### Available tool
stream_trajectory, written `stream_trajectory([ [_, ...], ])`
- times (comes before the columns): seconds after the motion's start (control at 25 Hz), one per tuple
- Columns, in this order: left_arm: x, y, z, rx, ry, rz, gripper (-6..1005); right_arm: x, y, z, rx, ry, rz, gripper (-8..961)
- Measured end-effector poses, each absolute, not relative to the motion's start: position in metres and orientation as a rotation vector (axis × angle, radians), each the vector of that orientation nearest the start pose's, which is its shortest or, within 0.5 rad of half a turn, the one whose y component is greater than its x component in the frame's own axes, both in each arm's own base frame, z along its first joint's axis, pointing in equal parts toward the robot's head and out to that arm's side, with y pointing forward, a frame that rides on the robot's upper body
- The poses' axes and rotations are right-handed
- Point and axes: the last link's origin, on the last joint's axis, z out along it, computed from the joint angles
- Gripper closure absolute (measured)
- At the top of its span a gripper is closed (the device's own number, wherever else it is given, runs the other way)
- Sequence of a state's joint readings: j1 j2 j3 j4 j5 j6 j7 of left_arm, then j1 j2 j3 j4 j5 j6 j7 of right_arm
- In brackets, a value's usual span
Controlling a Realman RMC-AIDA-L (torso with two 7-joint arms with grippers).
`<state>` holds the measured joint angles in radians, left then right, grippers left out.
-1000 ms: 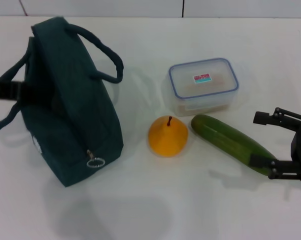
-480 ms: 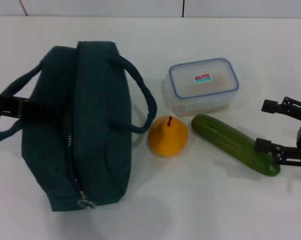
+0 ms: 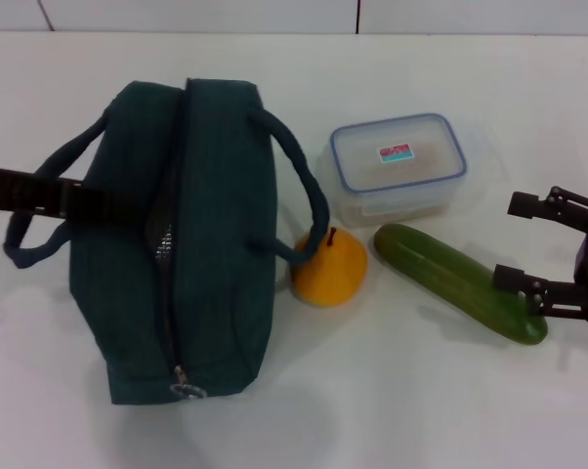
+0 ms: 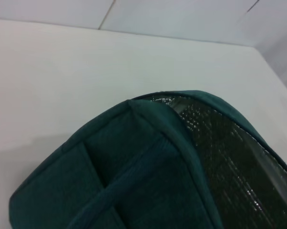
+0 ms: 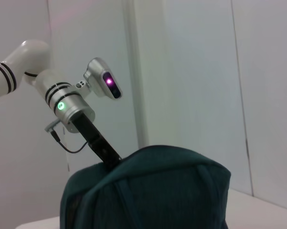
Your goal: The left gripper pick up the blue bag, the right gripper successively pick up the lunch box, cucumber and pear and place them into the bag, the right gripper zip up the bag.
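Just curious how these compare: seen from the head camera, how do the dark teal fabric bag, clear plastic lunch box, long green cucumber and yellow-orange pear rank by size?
1. Dark teal fabric bag
2. Clear plastic lunch box and long green cucumber: too alike to rank
3. Yellow-orange pear

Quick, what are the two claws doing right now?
Left gripper: at the blue bag; grip cannot be told.
Right gripper: open, holding nothing, beside the cucumber.

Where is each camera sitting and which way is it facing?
Head view: above, looking down at the bag, box, pear, cucumber; left tool at the bag, right tool open.
Left wrist view: close over the bag's open top; no fingers.
Right wrist view: level across at the bag and left arm.
All share the bag.
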<state>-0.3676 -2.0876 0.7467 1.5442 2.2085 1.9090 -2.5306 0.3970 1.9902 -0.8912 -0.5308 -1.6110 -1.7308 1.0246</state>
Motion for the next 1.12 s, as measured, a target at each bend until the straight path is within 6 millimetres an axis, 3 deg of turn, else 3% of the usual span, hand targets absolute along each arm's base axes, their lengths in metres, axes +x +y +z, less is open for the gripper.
stream_trajectory([
  [0.24,-0.229,0.294,0.106,-2.448,-1.47,-0.312,962,0.278,0.293,0.019,-2.625,0.305,0.956,96],
  [0.48,-0.228,0.295,0.106,-2.447,-1.473,-0.32,962,0.29,0.327,0.026,-2.389,0.622,0.938,97],
  [0.8,-0.224,0.298,0.104,-2.461,-1.467,-0.326,962,0.287,0.372,0.016,-2.147,0.996,1.01,97],
  [1.12,-0.216,0.304,0.103,-2.488,-1.446,-0.323,962,0.29,0.389,0.003,-2.004,1.298,1.014,98],
])
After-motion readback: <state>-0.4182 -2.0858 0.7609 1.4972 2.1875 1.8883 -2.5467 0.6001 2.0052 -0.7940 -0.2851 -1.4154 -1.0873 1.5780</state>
